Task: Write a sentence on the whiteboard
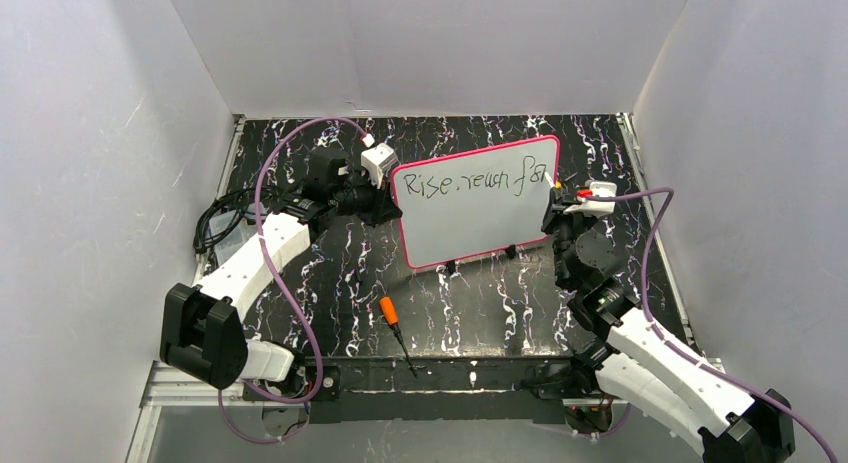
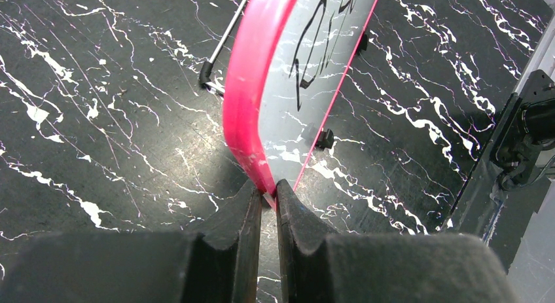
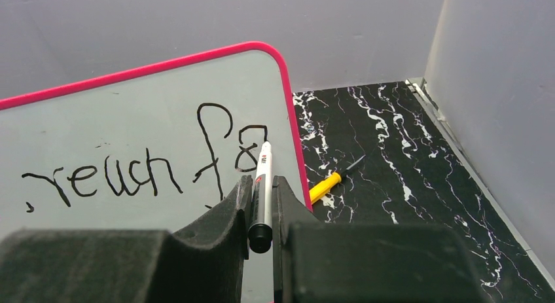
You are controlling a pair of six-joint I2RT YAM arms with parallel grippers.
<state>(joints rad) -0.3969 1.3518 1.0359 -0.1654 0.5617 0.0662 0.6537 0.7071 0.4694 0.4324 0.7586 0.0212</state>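
The whiteboard (image 1: 470,208) stands on its little feet on the worktop (image 1: 340,273), toward 12 o'clock. The left tool (image 2: 268,193) is clamped tight on the pink frame at the board's 9 o'clock side. I think it holds the board so it will not slide when the pen pushes. The right tool (image 3: 262,188) is at the 3 o'clock side, squeezed shut on a marker (image 3: 263,162). The marker tip touches the board at the end of the sentence (image 1: 472,178), which reads about "Rise, reach for". A screwdriver (image 1: 393,321) lies at 6 o'clock from the board, well apart. Nothing blocks the pen. Bare board below leaves room for more words.
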